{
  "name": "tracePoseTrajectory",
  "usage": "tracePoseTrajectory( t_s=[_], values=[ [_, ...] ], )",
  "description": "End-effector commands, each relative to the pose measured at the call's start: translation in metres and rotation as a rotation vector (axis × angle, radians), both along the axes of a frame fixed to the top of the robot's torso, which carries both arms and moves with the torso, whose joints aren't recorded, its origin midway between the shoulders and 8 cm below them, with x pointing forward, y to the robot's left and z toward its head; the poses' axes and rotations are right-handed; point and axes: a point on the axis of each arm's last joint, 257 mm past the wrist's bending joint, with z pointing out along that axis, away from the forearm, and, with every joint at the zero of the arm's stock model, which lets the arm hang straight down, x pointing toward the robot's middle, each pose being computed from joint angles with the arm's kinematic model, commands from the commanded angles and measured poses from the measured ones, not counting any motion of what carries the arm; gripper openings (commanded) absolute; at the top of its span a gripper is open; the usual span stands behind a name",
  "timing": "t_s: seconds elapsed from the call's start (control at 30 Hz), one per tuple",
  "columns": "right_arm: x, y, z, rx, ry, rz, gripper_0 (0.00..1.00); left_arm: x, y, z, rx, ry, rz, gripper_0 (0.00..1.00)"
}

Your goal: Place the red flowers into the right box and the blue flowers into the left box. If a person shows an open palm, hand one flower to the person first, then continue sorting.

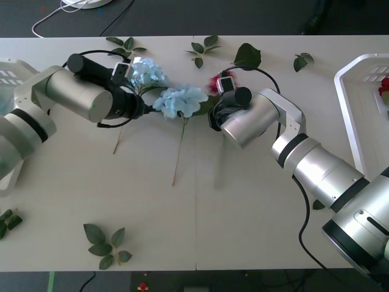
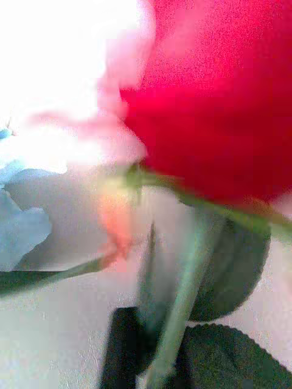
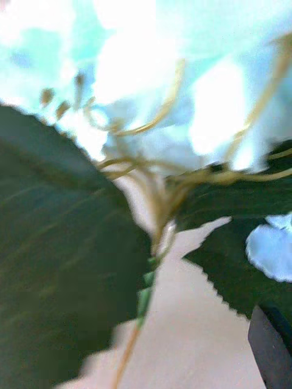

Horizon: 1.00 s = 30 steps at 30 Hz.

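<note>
A blue flower (image 1: 148, 73) lies at the back of the table, and my left gripper (image 1: 144, 104) hovers over its stem. In the left wrist view its pale head (image 3: 182, 79) looms close, and one black finger (image 3: 271, 349) stands wide at the corner, so the gripper is open. A second blue flower (image 1: 180, 101) lies between the arms. My right gripper (image 1: 216, 114) is shut on the stem (image 2: 179, 316) of a red flower (image 2: 225, 103), seen as a small bloom (image 1: 215, 83) in front. The right box (image 1: 349, 91) holds another red flower (image 1: 384, 89). The left box (image 1: 8, 72) is at the far left.
Loose green leaf sprigs lie about: one at the front (image 1: 104, 244), several along the back edge (image 1: 203, 47), and one near the right box (image 1: 302, 60). A black cable loops behind the right wrist. Bare table stretches across the middle and front.
</note>
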Motion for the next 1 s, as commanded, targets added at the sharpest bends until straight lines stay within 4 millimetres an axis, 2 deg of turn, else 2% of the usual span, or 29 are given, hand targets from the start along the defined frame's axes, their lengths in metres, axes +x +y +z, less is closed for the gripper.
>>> tracePoseTrajectory(
  t_s=[0.03,0.13,0.4,0.47,0.53,0.63,0.67,0.7,0.73,0.77,0.87,0.97,1.0],
  values=[
    [0.011,0.027,0.03,0.025,-0.054,0.045,0.0,0.017,-0.028,0.035,0.028,-0.077,-0.076,1.0],
    [0.013,0.023,0.033,0.035,-0.056,0.038,0.0,0.015,-0.029,0.032,0.039,-0.075,-0.084,1.0],
    [0.022,0.0,0.067,0.097,-0.066,0.0,0.0,0.017,-0.017,0.022,0.079,-0.075,-0.077,1.0],
    [0.023,-0.02,0.088,0.082,-0.073,-0.02,0.0,0.023,-0.015,0.015,0.086,-0.106,-0.081,1.0],
    [0.025,-0.034,0.101,0.066,-0.081,-0.036,0.0,0.027,-0.012,0.008,0.094,-0.124,-0.078,1.0],
    [0.028,-0.067,0.126,0.026,-0.104,-0.067,0.0,0.032,-0.006,0.0,0.11,-0.145,-0.07,1.0],
    [0.029,-0.076,0.13,0.015,-0.108,-0.075,0.0,0.033,-0.005,-0.001,0.118,-0.148,-0.07,0.91],
    [0.03,-0.094,0.14,-0.011,-0.116,-0.094,0.0,0.034,-0.003,-0.002,0.141,-0.156,-0.075,0.57],
    [0.03,-0.103,0.144,-0.022,-0.118,-0.104,0.0,0.035,-0.002,-0.001,0.148,-0.161,-0.076,0.38],
    [0.03,-0.121,0.152,-0.042,-0.12,-0.127,0.0,0.035,-0.002,-0.001,0.151,-0.162,-0.075,0.0],
    [0.028,-0.163,0.167,-0.079,-0.124,-0.18,0.0,0.035,-0.002,-0.001,0.151,-0.162,-0.075,0.0],
    [0.025,-0.225,0.186,-0.139,-0.128,-0.233,0.0,0.037,-0.004,0.001,0.147,-0.172,-0.078,0.0],
    [0.025,-0.236,0.19,-0.151,-0.133,-0.24,0.0,0.037,-0.003,0.001,0.148,-0.172,-0.077,0.0]
  ],
)
